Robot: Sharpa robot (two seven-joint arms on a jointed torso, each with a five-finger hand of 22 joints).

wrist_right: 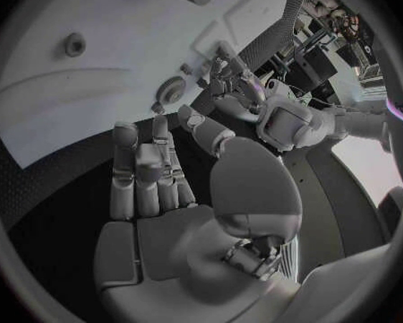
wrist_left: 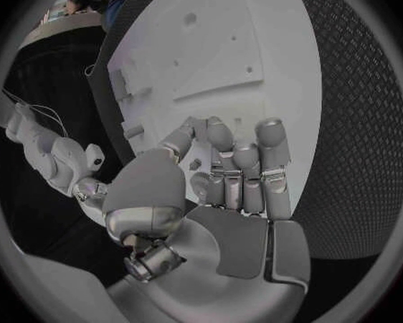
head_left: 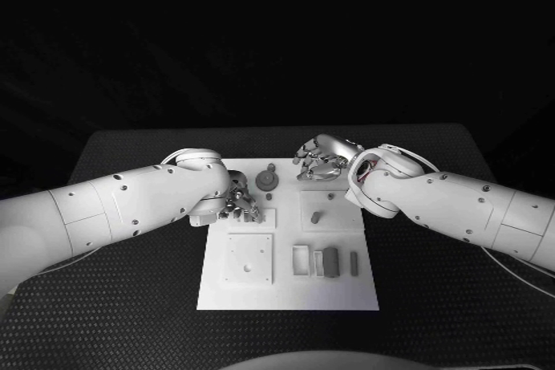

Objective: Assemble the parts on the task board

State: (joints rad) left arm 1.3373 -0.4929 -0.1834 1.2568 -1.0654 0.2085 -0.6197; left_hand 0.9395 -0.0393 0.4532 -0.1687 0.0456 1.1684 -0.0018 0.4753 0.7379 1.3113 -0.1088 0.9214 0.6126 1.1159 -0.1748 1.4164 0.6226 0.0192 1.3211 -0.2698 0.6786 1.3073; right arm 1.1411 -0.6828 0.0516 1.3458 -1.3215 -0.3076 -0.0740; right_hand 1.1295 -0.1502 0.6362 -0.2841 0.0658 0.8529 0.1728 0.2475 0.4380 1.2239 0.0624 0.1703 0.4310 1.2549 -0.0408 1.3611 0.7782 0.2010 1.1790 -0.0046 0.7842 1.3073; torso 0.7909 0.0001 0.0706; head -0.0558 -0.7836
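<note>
Parts (head_left: pixel 329 262) lie loose at board (head_left: pixel 289 294) near edge. We've left hand (head_left: pixel 240 205) holding a small part, fingers curled, at mid-board; right hand (head_left: pixel 321 160) empty at far edge. Next: release part.

Bare task board (head_left: pixel 347 294) front edge, parts (head_left: pixel 330 262) behind

The task board (head_left: pixel 289 294) lies in the middle of the table (head_left: pixel 115 322). Over its left edge sits the left hand (head_left: pixel 240 203); the right hand (head_left: pixel 322 160) is over its far right corner. A round part (head_left: pixel 269 180) stands between them, a small peg (head_left: pixel 316 217) right of centre, and a row of bars (head_left: pixel 327 262) nearer the front.
</note>
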